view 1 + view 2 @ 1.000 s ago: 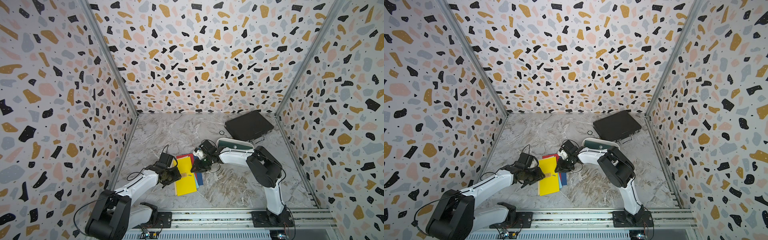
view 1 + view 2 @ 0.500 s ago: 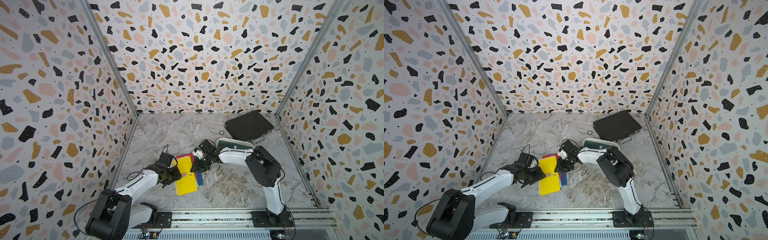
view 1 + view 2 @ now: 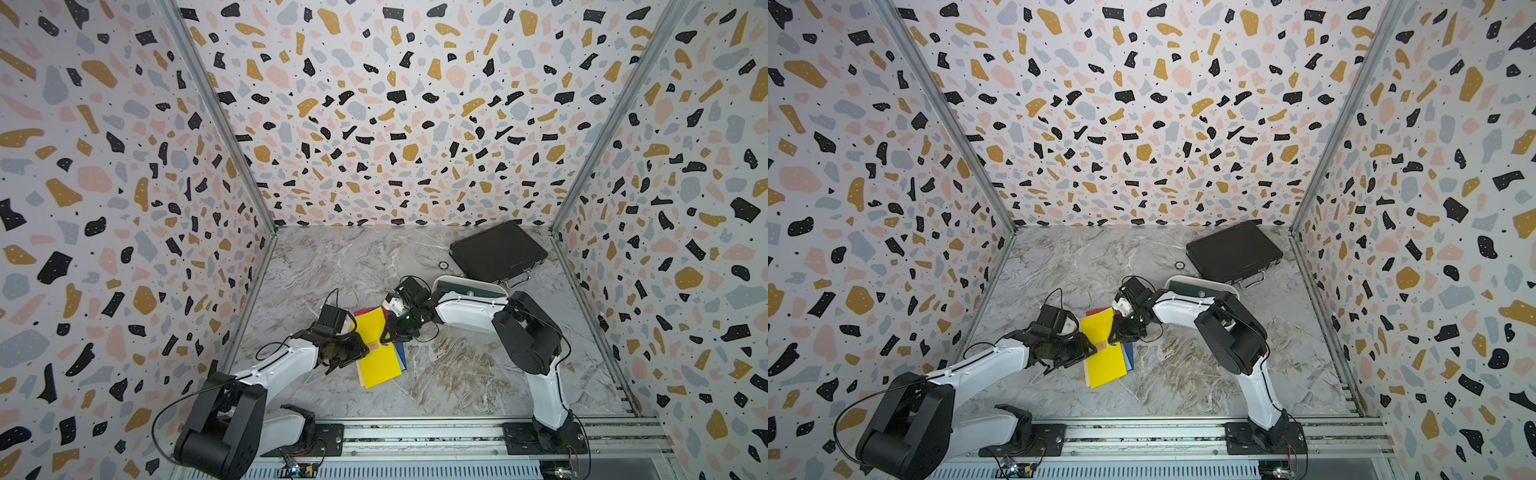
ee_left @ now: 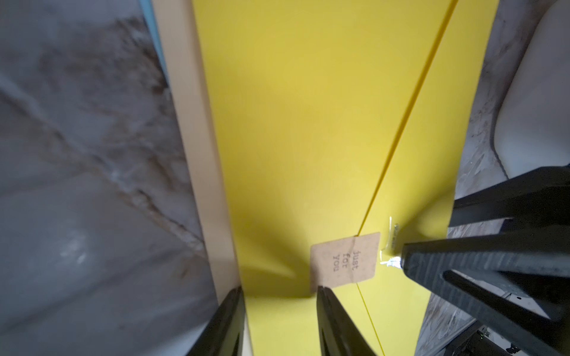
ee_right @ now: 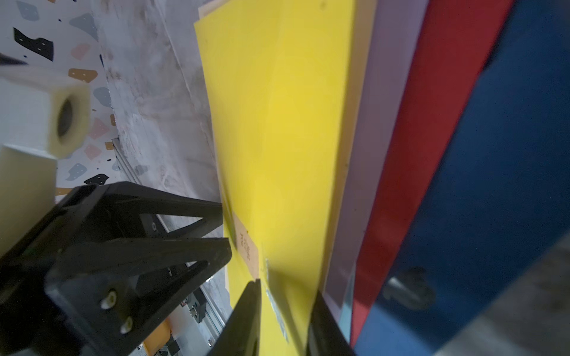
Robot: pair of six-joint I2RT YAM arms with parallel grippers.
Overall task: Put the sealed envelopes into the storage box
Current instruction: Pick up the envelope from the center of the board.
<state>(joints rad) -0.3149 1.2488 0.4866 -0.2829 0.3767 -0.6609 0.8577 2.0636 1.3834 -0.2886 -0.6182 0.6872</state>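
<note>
Right gripper (image 5: 287, 288) narrowed, jaws still apart astride yellow envelope (image 3: 379, 362) edge | left gripper (image 4: 277, 291) parted, empty | pinch likely next

Marble tabletop (image 3: 457, 374), envelope stack (image 3: 376, 353), storage box (image 3: 473, 280), black briefcase (image 3: 496, 251)

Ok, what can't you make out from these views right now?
storage box: in both top views the right arm covers most of its inside; only a strip of a dark green envelope shows.
lower envelopes: the yellow envelope covers them in every view; only edges show, so the count is unclear.
small round thing: top views, too small to identify.
</note>
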